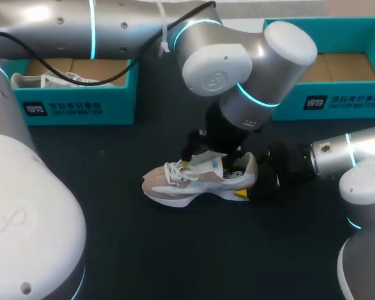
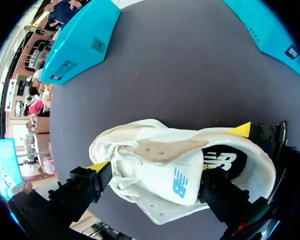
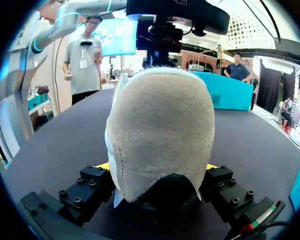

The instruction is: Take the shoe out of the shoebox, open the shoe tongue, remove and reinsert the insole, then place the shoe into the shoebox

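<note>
Beige-and-white shoe (image 1: 194,181) out of the box, sole down on the dark worktop (image 1: 175,256), roughly mid-way between the arms. Toe toward my left, heel toward my right.

Left gripper (image 1: 203,156) comes down from above onto the lace area. In the left wrist view the fingers (image 2: 97,167) stand wide and touch the white tongue (image 2: 172,180) from both sides, pinching it. Tongue lifted clear of the opening and tipped toward the heel. Dark insole (image 2: 222,160) visible inside the shoe, behind the tongue.

Right gripper (image 1: 253,181) at worktop level on the heel. Right wrist view: the two yellow tips sit either side of the suede heel, pressed against it, so the fingers clamp the shoe low down at the back. One tip of this gripper also shows in the left wrist view, against the heel.

Two teal shoeboxes along the far edge, well apart from the shoe: left shoebox (image 1: 81,106) with a second shoe (image 1: 40,80) lying in it; right shoebox (image 1: 337,103) open, cardboard floor showing.
</note>
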You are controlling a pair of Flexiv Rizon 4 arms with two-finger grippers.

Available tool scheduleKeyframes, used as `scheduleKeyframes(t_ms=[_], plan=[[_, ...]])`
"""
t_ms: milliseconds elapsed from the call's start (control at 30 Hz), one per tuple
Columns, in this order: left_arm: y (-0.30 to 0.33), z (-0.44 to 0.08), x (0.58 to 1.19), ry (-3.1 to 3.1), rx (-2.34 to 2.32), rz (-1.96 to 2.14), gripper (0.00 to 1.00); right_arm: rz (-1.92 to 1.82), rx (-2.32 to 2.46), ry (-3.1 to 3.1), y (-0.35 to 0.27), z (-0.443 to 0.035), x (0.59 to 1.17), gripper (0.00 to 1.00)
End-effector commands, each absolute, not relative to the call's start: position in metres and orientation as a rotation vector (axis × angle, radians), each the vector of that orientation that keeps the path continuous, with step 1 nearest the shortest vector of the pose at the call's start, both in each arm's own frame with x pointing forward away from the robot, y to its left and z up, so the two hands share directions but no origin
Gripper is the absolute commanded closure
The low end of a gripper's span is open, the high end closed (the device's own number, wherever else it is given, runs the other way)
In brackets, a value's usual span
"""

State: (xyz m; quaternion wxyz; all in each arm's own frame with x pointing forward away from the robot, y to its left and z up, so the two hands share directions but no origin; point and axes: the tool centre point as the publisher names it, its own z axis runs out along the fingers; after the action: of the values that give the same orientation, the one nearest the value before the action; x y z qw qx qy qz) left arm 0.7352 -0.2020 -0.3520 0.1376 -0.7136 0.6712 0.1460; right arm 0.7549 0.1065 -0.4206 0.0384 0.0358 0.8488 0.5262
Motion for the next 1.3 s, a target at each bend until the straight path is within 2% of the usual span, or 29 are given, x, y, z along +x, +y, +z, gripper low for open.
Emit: scheduleKeyframes(t_ms=[33, 100, 133, 167, 200, 233, 333, 367, 733, 1300], plan=[[-0.194, -0.342, 0.728, 1.982, -2.076, 0.416, 0.17, 1.610, 0.111, 2.605, 0.111, -0.425, 0.755, 1.00], [-0.194, -0.338, 0.724, 2.004, -2.085, 0.410, 0.24, 1.610, 0.111, 2.605, 0.111, -0.425, 0.755, 1.00], [-0.194, -0.337, 0.723, 2.019, -2.089, 0.415, 0.40, 1.610, 0.111, 2.605, 0.111, -0.425, 0.755, 1.00], [-0.195, -0.337, 0.723, 2.032, -2.104, 0.423, 0.52, 1.610, 0.111, 2.605, 0.111, -0.425, 0.755, 1.00], [-0.195, -0.336, 0.723, 2.031, -2.103, 0.420, 0.58, 1.610, 0.111, 2.605, 0.111, -0.425, 0.755, 1.00], [-0.195, -0.336, 0.723, 2.033, -2.106, 0.417, 0.73, 1.610, 0.111, 2.605, 0.111, -0.425, 0.755, 1.00], [-0.195, -0.332, 0.722, 2.063, -2.109, 0.412, 0.96, 1.610, 0.111, 2.605, 0.111, -0.425, 0.755, 1.00], [-0.195, -0.330, 0.722, 2.080, -2.107, 0.409, 1.00, 1.610, 0.111, 2.605, 0.111, -0.425, 0.755, 1.00], [-0.164, -0.308, 0.727, 2.206, -2.094, 0.403, 1.00, 1.610, 0.111, 2.605, 0.111, -0.425, 0.755, 1.00], [-0.114, -0.329, 0.725, 2.147, -2.055, 0.524, 1.00, 1.610, 0.111, 2.605, 0.111, -0.425, 0.755, 1.00]])
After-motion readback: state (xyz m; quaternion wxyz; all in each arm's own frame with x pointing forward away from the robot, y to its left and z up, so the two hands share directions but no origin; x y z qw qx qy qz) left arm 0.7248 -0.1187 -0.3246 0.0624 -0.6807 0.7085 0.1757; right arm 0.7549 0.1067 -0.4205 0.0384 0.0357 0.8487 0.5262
